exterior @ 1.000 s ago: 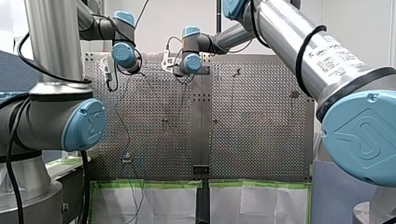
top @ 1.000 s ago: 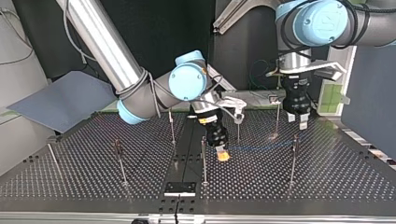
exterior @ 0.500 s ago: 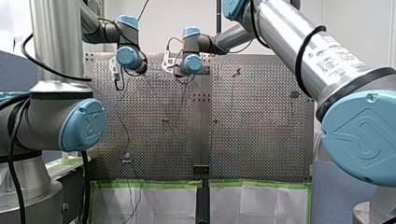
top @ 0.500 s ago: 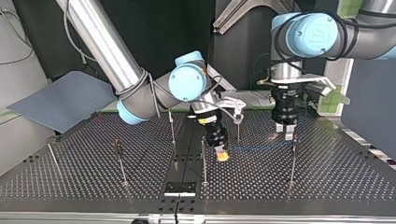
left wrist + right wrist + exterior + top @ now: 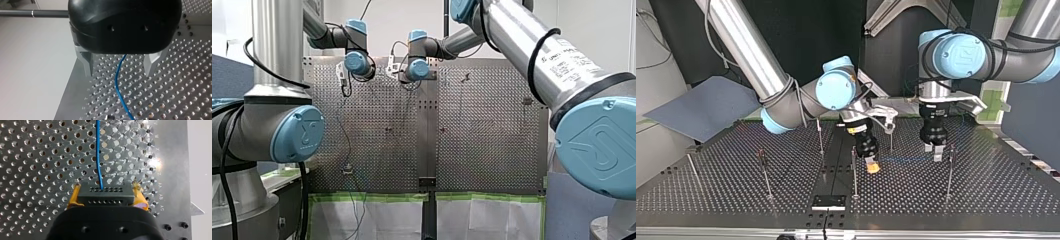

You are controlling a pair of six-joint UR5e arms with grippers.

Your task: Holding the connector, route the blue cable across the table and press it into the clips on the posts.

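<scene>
Biggest risk first: the table [image 5: 986, 200] has both arms working close together near its middle, so my right arm [image 5: 786, 95] and my left arm [image 5: 981, 50] could hit each other if either swings across w/o the other giving way. My right gripper [image 5: 872, 166], yellow pads clamped on the black connector [image 5: 105, 195], hangs low over the table just beside a post [image 5: 854, 172]. A sideways move at this height could knock that post or snag the connector on it. My left gripper [image 5: 119, 72] has its metal fingers spread apart w/ the blue cable [image 5: 117, 85] running btwn them, touching neither as far as I can tell, so nothing guides the line yet. If it closes off-centre, the cable may slip out & lie slack on the table. It also sits near a tall post [image 5: 950, 172], which a finger could strike on the way down. In the top view the cable runs low from my right gripper toward my left one. Too hard a pull could strain it at the connector or drag the connector askew in the pads; too little tension & it sags under the clips [image 5: 761, 156]. Those are too small to read here, so seating height is a guess, and a miss would push the cable beside a clip, not into it.
</scene>
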